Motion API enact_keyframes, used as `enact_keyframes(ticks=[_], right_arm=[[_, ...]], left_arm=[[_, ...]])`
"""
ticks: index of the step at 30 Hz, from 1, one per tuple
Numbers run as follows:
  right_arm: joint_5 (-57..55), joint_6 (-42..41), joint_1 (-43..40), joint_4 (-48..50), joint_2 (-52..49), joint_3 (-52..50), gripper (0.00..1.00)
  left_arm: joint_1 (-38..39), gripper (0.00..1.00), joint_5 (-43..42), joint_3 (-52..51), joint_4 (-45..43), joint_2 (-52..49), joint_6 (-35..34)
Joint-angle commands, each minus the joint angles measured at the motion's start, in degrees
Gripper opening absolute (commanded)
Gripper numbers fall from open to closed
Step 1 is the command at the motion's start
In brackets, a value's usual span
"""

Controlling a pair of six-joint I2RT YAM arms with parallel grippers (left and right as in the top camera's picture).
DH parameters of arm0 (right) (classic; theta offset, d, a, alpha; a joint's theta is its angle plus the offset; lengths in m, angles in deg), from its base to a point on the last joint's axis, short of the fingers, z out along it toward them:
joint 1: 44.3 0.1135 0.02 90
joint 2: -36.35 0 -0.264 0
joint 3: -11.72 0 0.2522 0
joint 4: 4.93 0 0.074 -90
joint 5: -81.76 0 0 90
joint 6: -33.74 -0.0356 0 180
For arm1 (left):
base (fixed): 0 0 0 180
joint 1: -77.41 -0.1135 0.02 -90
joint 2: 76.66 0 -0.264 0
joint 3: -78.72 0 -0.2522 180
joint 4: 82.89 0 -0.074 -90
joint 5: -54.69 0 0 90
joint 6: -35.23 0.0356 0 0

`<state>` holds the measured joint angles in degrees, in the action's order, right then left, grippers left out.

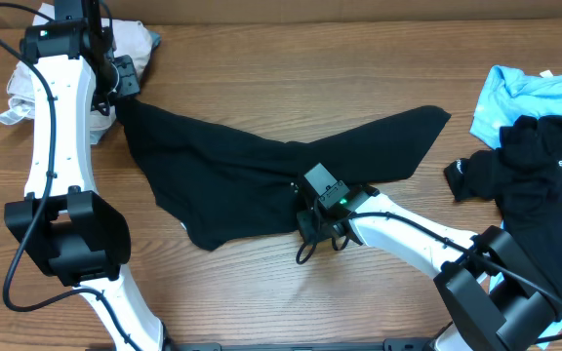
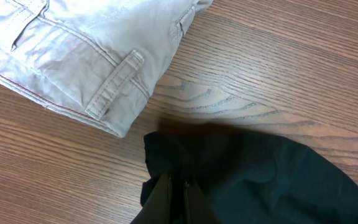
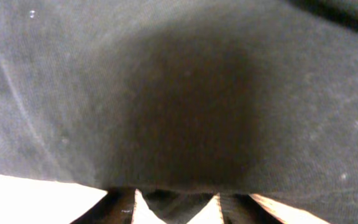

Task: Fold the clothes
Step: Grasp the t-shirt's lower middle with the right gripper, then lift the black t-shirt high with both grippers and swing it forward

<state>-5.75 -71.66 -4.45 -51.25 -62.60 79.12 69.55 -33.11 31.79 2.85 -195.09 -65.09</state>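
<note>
A black garment (image 1: 261, 171) lies spread across the middle of the wooden table. My left gripper (image 1: 125, 90) is at its far left corner and is shut on the black cloth (image 2: 241, 168); the closed fingers (image 2: 178, 190) pinch the corner in the left wrist view. My right gripper (image 1: 312, 222) is at the garment's near edge, right of centre. In the right wrist view its fingers (image 3: 176, 202) stand apart with the black cloth's hem (image 3: 179, 112) between and above them.
Folded beige trousers (image 2: 73, 56) lie at the far left, beside the left gripper (image 1: 18, 93). A light blue shirt (image 1: 520, 93) and a black shirt with white lettering (image 1: 530, 175) lie piled at the right edge.
</note>
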Motion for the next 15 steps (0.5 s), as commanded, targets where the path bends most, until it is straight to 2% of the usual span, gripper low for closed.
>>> enact_keyframes(ticks=[1,7,15], right_arm=[[-1.36,0.42,0.02,0.37,-0.09,-0.35,0.27],[-3.89,-0.07,-0.04,-0.98,-0.04,0.13,0.04],[-3.96,-1.09,-3.37,-14.73,4.85,10.86,0.04]], left_arm=[[0.28,0.04,0.09,0.74,-0.15,0.02,-0.39],[0.28,0.04,0.11,0.74,0.17,0.02,-0.37],[0.28,0.04,-0.33,6.43,5.64,0.48,1.33]])
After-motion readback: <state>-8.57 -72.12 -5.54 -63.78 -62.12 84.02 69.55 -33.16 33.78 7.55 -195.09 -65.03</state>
